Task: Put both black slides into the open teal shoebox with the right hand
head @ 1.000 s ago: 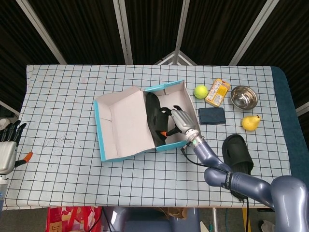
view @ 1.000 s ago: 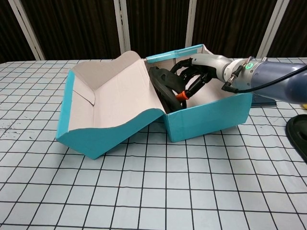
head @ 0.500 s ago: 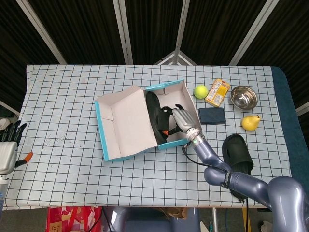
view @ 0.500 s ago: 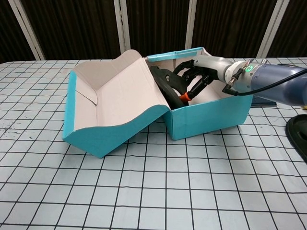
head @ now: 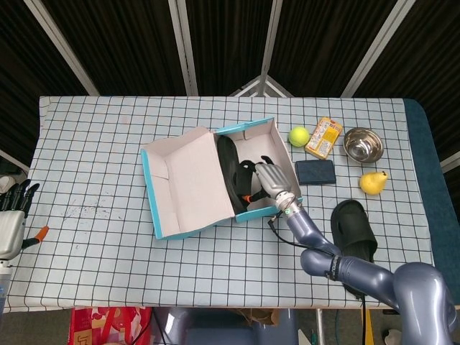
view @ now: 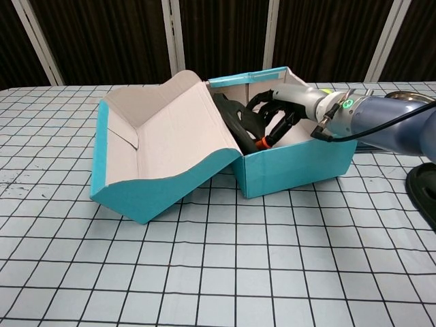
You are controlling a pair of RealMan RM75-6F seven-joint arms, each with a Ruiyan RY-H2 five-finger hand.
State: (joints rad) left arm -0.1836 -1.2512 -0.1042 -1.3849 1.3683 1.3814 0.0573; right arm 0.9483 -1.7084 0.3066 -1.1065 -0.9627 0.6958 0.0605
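The open teal shoebox stands mid-table, its lid folded out to the left. One black slide leans on edge inside the box. My right hand reaches over the box's right wall, and its curled fingers grip that slide's strap. The second black slide lies on the table to the right of the box, beside my right forearm. At the table's far left edge my left hand rests with its fingers apart, holding nothing.
Behind and right of the box lie a green tennis ball, a yellow packet, a metal bowl, a dark blue wallet and a yellow pear. The table's right edge runs just past them.
The box and its lid have shifted a little to the right. My right hand has stayed in the box on the slide, easing slightly further in. The left hand has not moved.
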